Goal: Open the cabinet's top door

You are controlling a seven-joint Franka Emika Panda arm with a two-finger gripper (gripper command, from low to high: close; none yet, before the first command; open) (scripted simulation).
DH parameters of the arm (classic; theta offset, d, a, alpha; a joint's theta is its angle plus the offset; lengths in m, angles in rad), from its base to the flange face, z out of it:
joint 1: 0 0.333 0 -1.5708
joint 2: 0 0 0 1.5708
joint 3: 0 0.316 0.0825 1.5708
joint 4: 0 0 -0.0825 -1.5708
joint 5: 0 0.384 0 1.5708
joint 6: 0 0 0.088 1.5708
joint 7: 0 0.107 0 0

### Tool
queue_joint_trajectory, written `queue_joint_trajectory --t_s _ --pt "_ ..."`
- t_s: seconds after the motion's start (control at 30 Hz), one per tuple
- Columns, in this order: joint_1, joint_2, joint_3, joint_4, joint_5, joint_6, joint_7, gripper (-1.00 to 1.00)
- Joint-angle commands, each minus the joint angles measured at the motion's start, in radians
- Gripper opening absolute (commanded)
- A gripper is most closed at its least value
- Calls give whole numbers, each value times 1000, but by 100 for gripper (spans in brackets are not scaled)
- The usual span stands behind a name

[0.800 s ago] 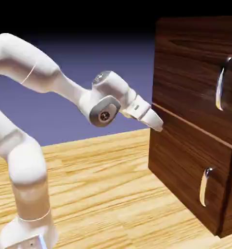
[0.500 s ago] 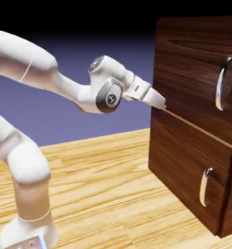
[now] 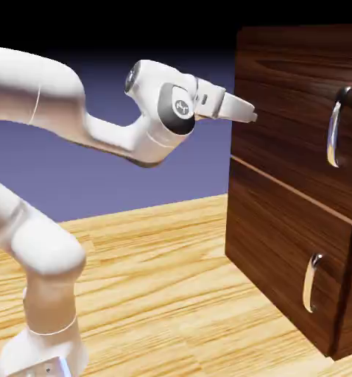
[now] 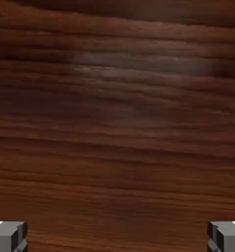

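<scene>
The cabinet (image 3: 282, 221) is a dark wood-grain box at the exterior view's right. Its top door (image 3: 289, 125) is the upper panel, shut, with a long curved silver handle (image 3: 336, 127) near its right edge. My gripper (image 3: 249, 113) points level at the door's left edge, well left of the handle. In the hand view, dark wood grain of the cabinet (image 4: 117, 108) fills the picture. The gripper (image 4: 117, 238) is open, with its grey fingertips (image 4: 9, 237) far apart at the bottom corners and nothing between them.
Below the top door sits the lower panel (image 3: 282, 258) with a shorter silver handle (image 3: 309, 281). The cabinet stands on a light wooden table (image 3: 157, 294). My white arm (image 3: 39, 243) rises from the lower left.
The hand has risen from the seam between the two panels to the height of the upper panel. It has tipped from pointing downward to level. The cabinet has not moved.
</scene>
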Motion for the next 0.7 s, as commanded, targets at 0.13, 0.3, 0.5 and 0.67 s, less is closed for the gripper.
queue_joint_trajectory --t_s 0.13,0.3,0.5,0.67 --pt "74 -24 -87 58 -218 8 161 0" --pt "147 -49 -173 116 -435 16 322 0" --pt "236 -78 -277 186 -696 26 516 0" --pt "309 -102 -364 244 -914 34 677 0"
